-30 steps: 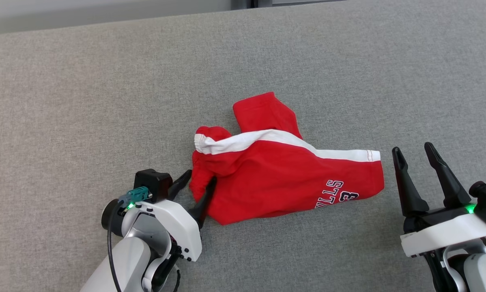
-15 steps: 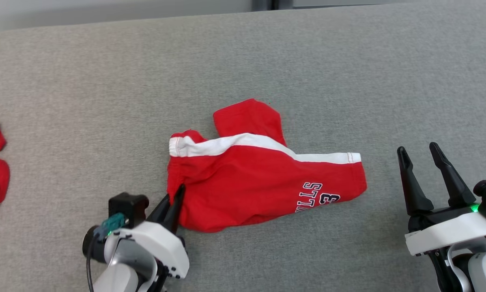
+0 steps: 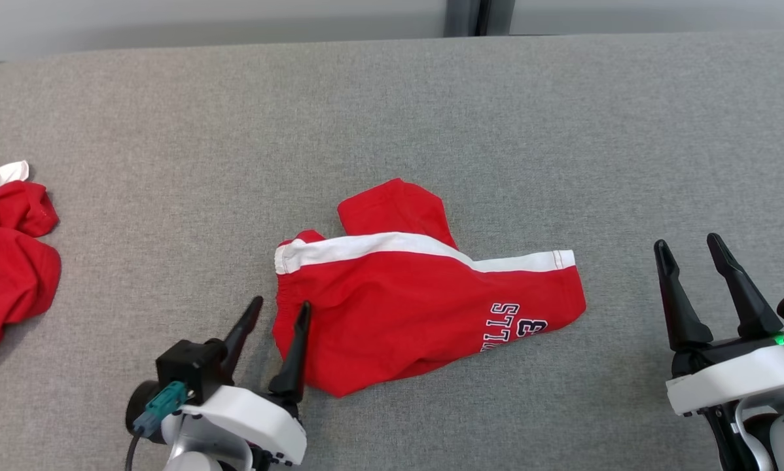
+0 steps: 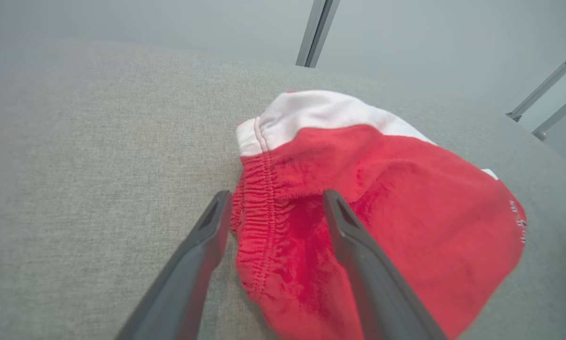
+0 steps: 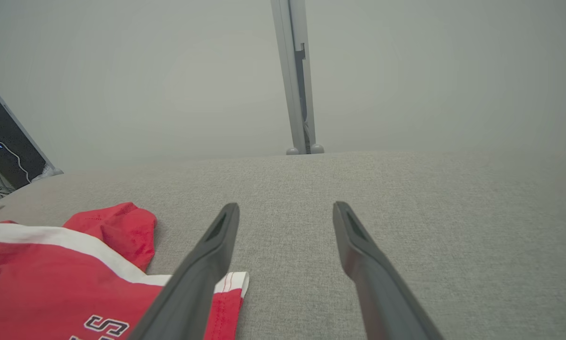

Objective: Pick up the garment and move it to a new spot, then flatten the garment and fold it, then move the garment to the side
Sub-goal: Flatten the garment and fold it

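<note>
Lying lengthwise left-to-right, garment (image 3: 425, 307), waistband (image 3: 281, 291) toward wide-spread left claw (image 3: 281, 302); right claw (image 3: 686, 240) likewise wide.

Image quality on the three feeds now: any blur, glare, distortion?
Head view: even soft light, sharp, only a faint shadow under the red shorts with a white stripe. Left wrist view: wide-angle bows the grey fabric surface; background hazy. Right wrist view: flat light, no glare, pale wall washed out.

Grey fabric surface (image 3: 392, 98), red garment (image 3: 418, 307), another red cloth (image 3: 6, 261)
</note>
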